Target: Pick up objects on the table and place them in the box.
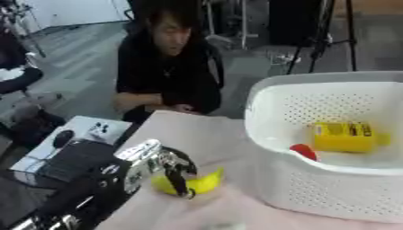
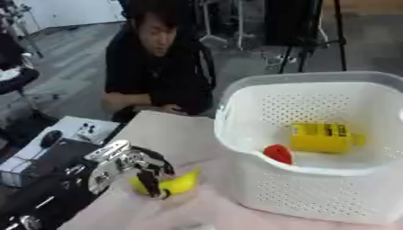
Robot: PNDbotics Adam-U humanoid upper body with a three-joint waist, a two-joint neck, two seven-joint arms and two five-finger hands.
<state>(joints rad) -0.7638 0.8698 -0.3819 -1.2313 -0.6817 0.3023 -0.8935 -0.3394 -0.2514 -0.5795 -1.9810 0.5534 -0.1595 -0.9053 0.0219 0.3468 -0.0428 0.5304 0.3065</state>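
Pale pink cloth-covered table (image 1: 197, 134) carries a large white perforated plastic basket (image 2: 260, 188) on its right side, with a yellow bottle with black print (image 1: 344, 137) lying on the basket floor and a small red rounded object (image 2: 277, 153) just beside it near the front wall. Black-and-silver left hand (image 2: 130, 168) comes in from the lower left, fingers curled down over and round a yellow banana (image 1: 201, 182) that lies on the cloth well left of the basket; grip is closed on it, banana apparently on the table. Right hand shows in neither view.
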